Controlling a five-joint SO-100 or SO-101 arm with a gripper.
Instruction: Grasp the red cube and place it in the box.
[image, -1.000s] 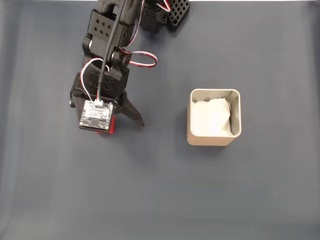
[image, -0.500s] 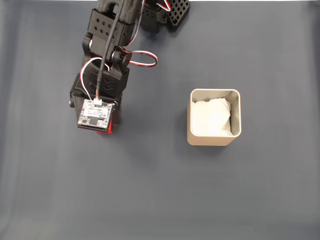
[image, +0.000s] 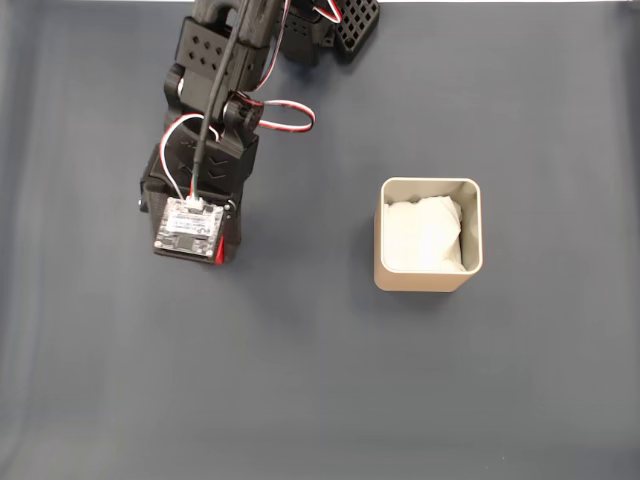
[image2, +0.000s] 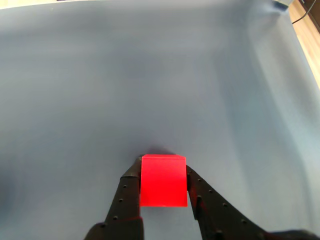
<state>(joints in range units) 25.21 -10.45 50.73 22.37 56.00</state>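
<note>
With the pincer (image2: 162, 175) clamped on the red cube (image2: 163, 181), well left of the box (image: 428, 276), lift straight before traversing.

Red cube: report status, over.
Gripper shut on the red cube, jaws on both sides. Box apart to the right in the fixed view, holding white paper. Nothing between them.

Fixed view looks straight down from high above the box (image: 428, 236), arm entering from the top edge. Wrist view sits low and close behind the gripper (image2: 162, 167), facing forward over the cloth (image2: 150, 80). Both share the cloth left of the box.
</note>
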